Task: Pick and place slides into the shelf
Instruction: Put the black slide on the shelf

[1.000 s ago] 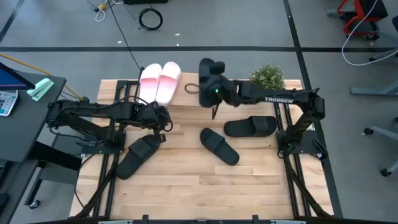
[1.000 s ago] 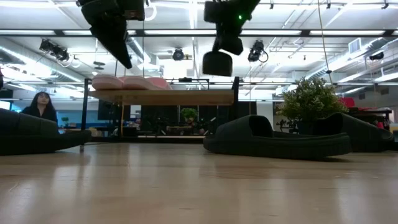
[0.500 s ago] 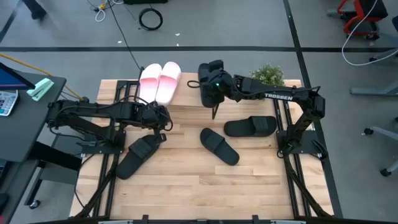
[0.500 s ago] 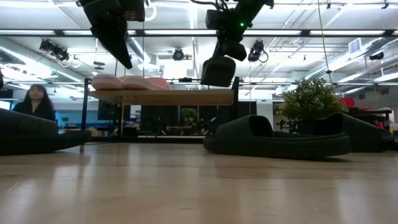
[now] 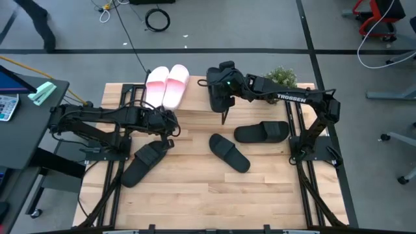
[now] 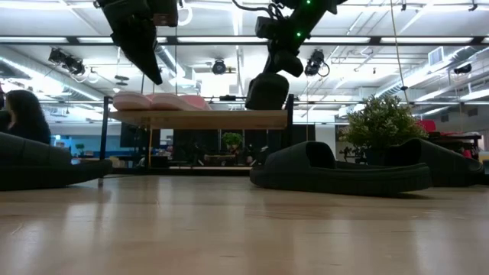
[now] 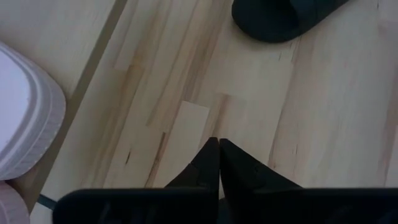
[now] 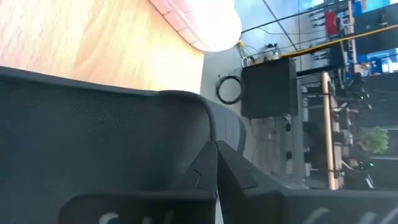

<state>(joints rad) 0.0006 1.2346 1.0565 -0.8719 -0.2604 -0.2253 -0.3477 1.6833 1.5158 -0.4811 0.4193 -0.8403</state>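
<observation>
The shelf (image 5: 192,103) stands at the table's far edge, and its board (image 6: 206,119) carries the two pale pink slides (image 5: 167,84) side by side. My right gripper (image 5: 223,90) hangs over the board's right part, shut on a black slide (image 6: 267,90). Three more black slides lie flat on the table (image 5: 261,132), (image 5: 229,153), (image 5: 144,161). My left gripper (image 7: 219,148) is shut and empty, hovering above the tabletop just near of the shelf, beside the left black slide. My right gripper pinches the black slide at one edge (image 8: 200,163); the slide's body fills the wrist view and hides which part this is. The fingers slant down from above. The slide hangs tilted below them, lifted clear just above the right end of the shelf's board.
A small potted plant (image 5: 281,78) stands at the table's far right corner, right of the shelf. Bare wood lies along the table's near edge (image 5: 208,201). A person (image 6: 19,114) shows in the room beyond the table's left side.
My right gripper has carried the black slide a little toward the table's far edge and down toward the shelf's board. The slide has tipped from nearly level to tilted.
</observation>
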